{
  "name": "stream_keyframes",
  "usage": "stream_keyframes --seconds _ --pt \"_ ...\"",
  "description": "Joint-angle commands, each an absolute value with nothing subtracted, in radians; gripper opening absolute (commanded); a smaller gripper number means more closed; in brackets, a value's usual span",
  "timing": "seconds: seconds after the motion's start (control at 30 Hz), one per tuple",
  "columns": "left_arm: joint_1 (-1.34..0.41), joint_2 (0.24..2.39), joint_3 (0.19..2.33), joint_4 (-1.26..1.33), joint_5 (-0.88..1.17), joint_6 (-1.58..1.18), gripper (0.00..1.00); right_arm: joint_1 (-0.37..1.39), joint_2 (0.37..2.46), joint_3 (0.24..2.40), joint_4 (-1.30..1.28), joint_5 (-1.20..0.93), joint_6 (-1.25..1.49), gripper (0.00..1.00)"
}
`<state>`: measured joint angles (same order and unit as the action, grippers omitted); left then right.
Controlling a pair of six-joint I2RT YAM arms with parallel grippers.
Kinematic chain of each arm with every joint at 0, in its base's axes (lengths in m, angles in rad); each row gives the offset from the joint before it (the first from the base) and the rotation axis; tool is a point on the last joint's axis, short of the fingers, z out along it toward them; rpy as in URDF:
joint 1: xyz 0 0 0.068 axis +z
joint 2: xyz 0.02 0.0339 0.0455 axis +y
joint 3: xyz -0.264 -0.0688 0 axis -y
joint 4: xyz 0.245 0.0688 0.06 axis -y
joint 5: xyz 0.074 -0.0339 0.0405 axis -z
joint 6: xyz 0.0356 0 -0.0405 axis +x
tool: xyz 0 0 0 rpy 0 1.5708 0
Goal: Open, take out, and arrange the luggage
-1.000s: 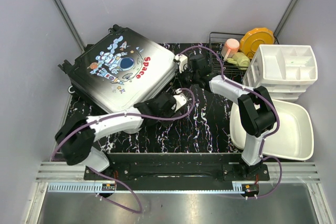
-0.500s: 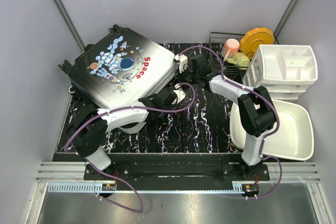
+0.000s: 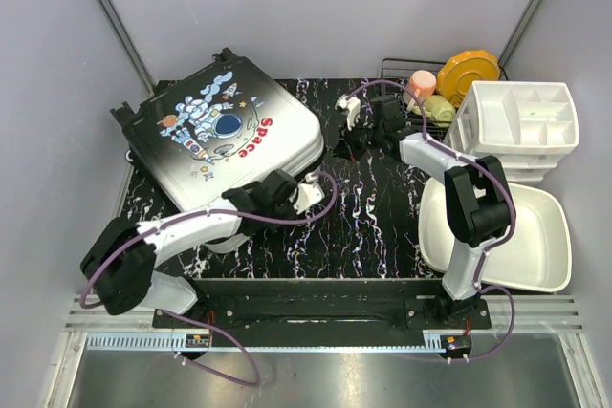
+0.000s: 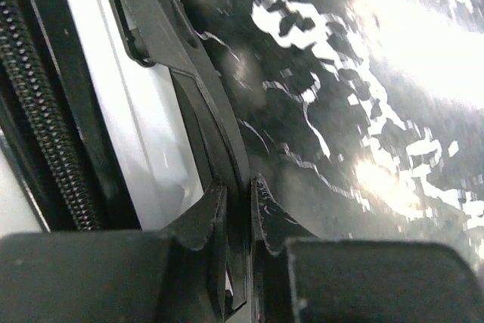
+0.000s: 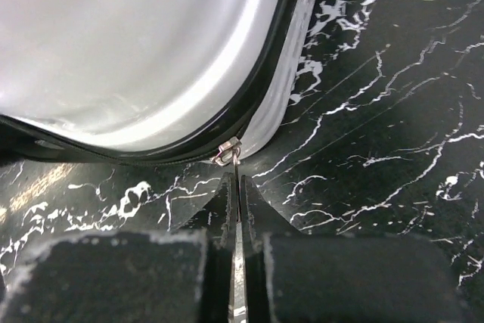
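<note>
At the luggage (image 3: 225,131) rim, left gripper (image 4: 240,191) pinches the carry handle, right gripper (image 5: 236,187) pinches the zip tab (image 5: 226,153); thin holds may slip.

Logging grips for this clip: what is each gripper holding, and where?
The right gripper pinches the zipper pull of the suitcase; the left gripper clamps its black carry handle.

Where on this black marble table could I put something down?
Bare marble lies mid-table, between the astronaut-print hard-shell suitcase and the white plastic basin. The far right corner is crowded: white drawer organiser, wire rack.
</note>
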<state>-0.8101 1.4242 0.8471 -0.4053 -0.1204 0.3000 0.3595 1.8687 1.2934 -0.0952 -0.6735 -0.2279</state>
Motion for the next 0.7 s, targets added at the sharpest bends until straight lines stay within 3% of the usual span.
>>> stream_keyframes --seconds 0.0,0.27,0.47,0.67 --pt "-0.818 1.275 0.732 -0.759 -0.029 0.569 0.00 0.273 1.821 1.322 -0.078 -0.630 -0.353 0.00" --pt "-0.851 1.138 0.655 -0.769 0.044 0.765 0.00 0.293 2.014 1.532 0.042 -0.787 -0.293 0.00" --pt "-0.857 1.192 0.672 -0.750 0.045 0.762 0.00 0.347 2.120 1.666 0.141 -0.838 -0.204 0.00" --pt "-0.839 1.229 0.765 -0.748 0.044 0.671 0.01 0.361 2.096 1.657 0.135 -0.784 -0.224 0.00"
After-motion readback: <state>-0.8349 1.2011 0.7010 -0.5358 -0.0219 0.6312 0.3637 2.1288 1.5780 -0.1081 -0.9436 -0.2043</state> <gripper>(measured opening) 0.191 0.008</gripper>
